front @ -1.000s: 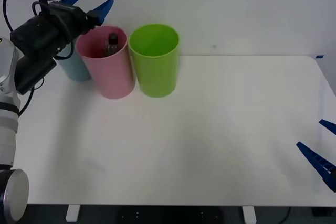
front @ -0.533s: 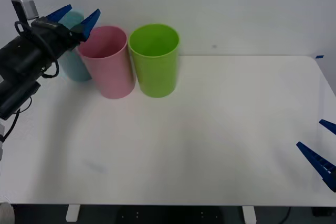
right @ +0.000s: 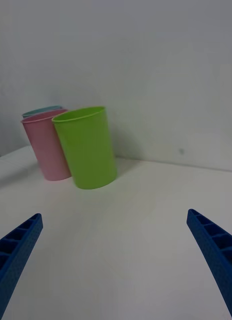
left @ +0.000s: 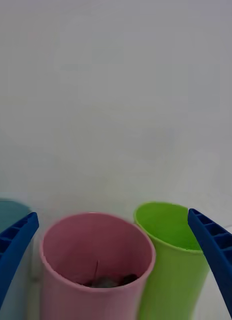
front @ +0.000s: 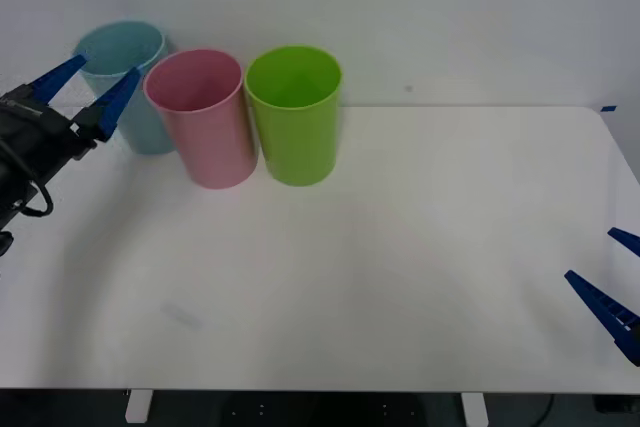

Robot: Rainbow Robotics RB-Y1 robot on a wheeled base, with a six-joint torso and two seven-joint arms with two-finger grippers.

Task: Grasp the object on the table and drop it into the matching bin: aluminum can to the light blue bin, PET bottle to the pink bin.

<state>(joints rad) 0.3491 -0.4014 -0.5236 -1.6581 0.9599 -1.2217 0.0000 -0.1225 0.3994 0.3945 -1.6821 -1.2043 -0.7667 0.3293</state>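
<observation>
The pink bin point(front: 205, 122) stands on the table point(front: 400, 247) between the light blue bin point(front: 118, 55) and a lime green bin point(front: 295, 112). In the left wrist view, a dark and grey part of the PET bottle point(left: 111, 281) lies low inside the pink bin point(left: 95, 250). My left gripper point(front: 88, 95) is open and holds nothing. It hovers left of the pink bin, in front of the light blue one. At the table's near right edge my right gripper point(front: 612, 292) is parked, open.
The three bins stand close together at the table's far left, near a white wall. The right wrist view shows the green bin point(right: 88, 147), the pink bin point(right: 45, 147) and the light blue rim point(right: 43, 109) across bare white tabletop.
My left gripper, open throughout, has drawn back left and lower from over the pink bin. The bottle seen in the bin's mouth a second ago has sunk inside. The right arm is still.
</observation>
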